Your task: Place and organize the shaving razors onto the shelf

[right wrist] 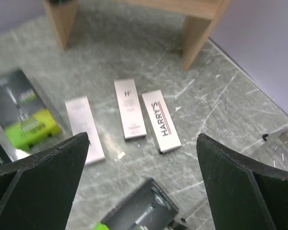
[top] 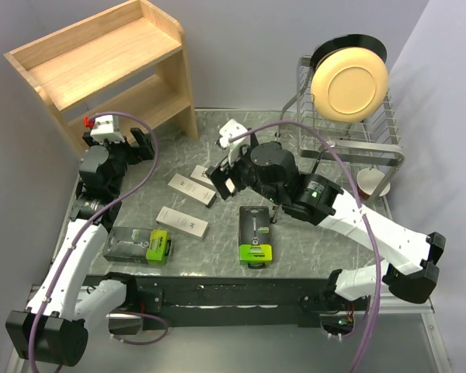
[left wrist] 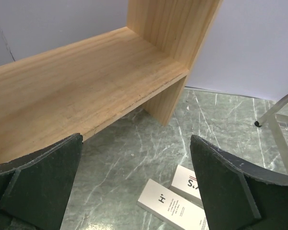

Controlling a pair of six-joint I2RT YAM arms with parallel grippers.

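The light wooden shelf (top: pixel 101 62) stands at the back left, both tiers bare; its lower board (left wrist: pixel 86 81) fills the left wrist view. Three slim white razor boxes lie flat mid-table: two side by side (top: pixel 189 188) (top: pixel 205 178) and one nearer (top: pixel 182 221). One black-and-green pack (top: pixel 140 245) lies front left, the other (top: pixel 255 233) front centre. My left gripper (top: pixel 145 146) is open and empty, just in front of the shelf's lower tier. My right gripper (top: pixel 225 179) is open and empty, above the right end of the paired boxes (right wrist: pixel 129 108) (right wrist: pixel 162 120).
A wire dish rack (top: pixel 349 132) holding a cream plate (top: pixel 349 78) stands at the back right, with a cup (top: pixel 370 185) beside it. Purple cables loop over both arms. Grey walls close the back and left.
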